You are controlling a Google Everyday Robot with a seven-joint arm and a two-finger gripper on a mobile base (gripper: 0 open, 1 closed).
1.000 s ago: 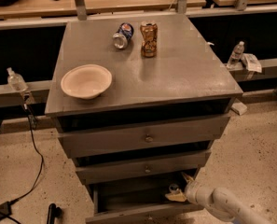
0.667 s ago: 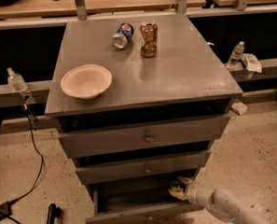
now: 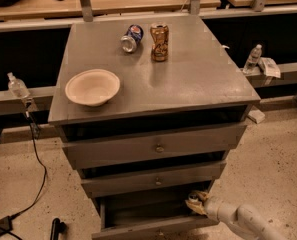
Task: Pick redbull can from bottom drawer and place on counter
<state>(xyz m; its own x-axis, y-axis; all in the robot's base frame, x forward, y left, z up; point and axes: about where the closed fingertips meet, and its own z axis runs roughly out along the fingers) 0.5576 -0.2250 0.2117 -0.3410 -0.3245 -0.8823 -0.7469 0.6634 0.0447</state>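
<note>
The bottom drawer is pulled open at the foot of the grey cabinet. My gripper reaches in from the lower right and sits in the drawer's right end, under the middle drawer. A small pale silver spot shows at the gripper; I cannot tell whether it is the redbull can's top. The rest of the redbull can is hidden. The counter is the cabinet's flat grey top.
On the counter stand a pale bowl at the front left, a blue can lying on its side, and a dented brown-gold can upright at the back. A water bottle stands to the right, a spray bottle and a cable to the left.
My gripper has shifted very slightly inside the bottom drawer. Nothing else has moved.
</note>
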